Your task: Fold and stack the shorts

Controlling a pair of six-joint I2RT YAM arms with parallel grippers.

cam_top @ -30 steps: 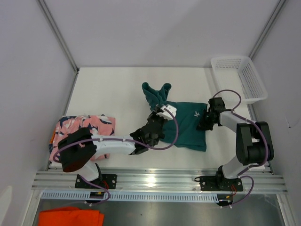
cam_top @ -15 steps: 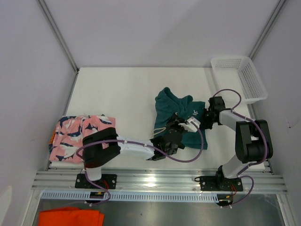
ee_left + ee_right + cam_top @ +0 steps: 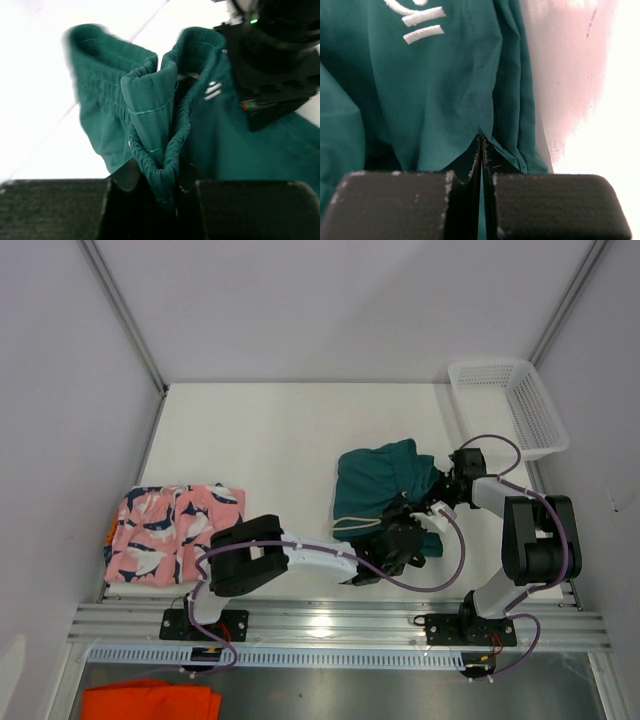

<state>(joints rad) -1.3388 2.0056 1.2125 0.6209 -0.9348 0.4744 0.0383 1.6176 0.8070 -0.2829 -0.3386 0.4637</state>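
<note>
Top view: teal shorts point(image 3: 385, 478) lie bunched on the tabletop point(image 3: 270, 440), right of ctr, partly lifted into a heap. The left arm reaches across low, and the left gripper point(image 3: 416, 516) is at the heap's near-right edge, in the cloth. The right gripper point(image 3: 446, 490) is at the heap's right side, touching it. Pink shorts point(image 3: 172, 530) w/ a shark print lie folded flat at the near-left edge, well apart from the teal pair. White mesh basket point(image 3: 488, 366) sits in the far-right corner. Orange cloth point(image 3: 150, 702) lies below the rail, off the tabletop.

Left wrist: left gripper point(image 3: 162, 192) is narrow, pinching a gathered waistband fold of the teal shorts point(image 3: 150, 107), which stands up btwn the fingers. White logo point(image 3: 213, 90) shows on the cloth. The right arm point(image 3: 280, 55) is just behind, against the fabric.

Right wrist: right gripper point(image 3: 481, 167) is closed tight w/ the hem of the teal shorts point(image 3: 435, 95) caught in the seam btwn the fingers. White logo point(image 3: 420, 22) is up top, bare tabletop point(image 3: 600, 100) to the right.
</note>
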